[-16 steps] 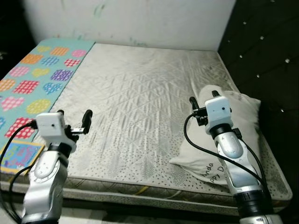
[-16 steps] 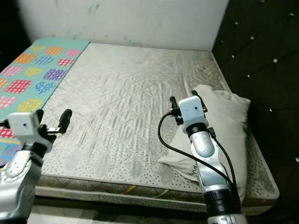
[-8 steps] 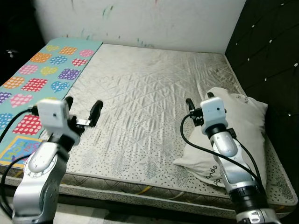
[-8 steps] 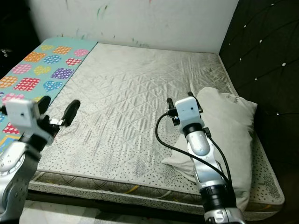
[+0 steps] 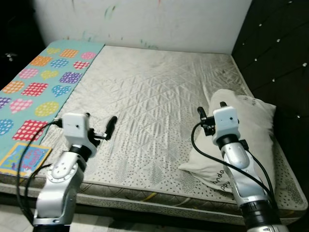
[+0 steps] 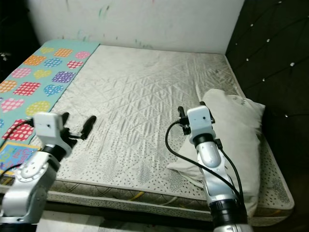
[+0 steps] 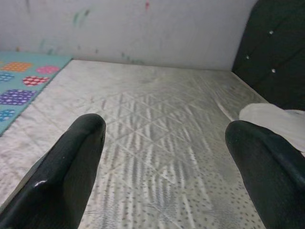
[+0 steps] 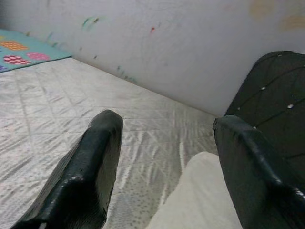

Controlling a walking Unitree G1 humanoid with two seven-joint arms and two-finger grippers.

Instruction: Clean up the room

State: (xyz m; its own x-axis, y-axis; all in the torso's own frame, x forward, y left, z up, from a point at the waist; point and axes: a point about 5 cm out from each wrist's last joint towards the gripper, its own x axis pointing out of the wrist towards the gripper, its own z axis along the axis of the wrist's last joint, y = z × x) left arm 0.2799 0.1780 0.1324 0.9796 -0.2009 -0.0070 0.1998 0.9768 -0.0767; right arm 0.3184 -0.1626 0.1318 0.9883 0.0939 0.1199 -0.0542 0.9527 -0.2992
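A white pillow (image 5: 246,130) lies at the right side of a bare grey quilted mattress (image 5: 154,92), against the black padded headboard. A turquoise sheet with coloured hearts (image 5: 36,82) covers the mattress's left strip. My right gripper (image 5: 211,108) hovers open over the pillow's near-left edge, holding nothing; the pillow (image 8: 200,200) lies well below its fingers (image 8: 90,171). My left gripper (image 5: 100,124) is open and empty above the front-left of the mattress, beside the sheet. Its fingers (image 7: 62,176) point across the mattress toward the far wall.
A white wall with paint smudges (image 5: 145,21) closes the far side. The black tufted headboard (image 5: 280,58) runs along the right. The mattress's front edge (image 5: 154,195) is close to me, with floor below. It is dark to the left of the bed.
The camera has shifted slightly. My left gripper has swung to the right over the mattress, staying open. The right gripper holds its place by the pillow.
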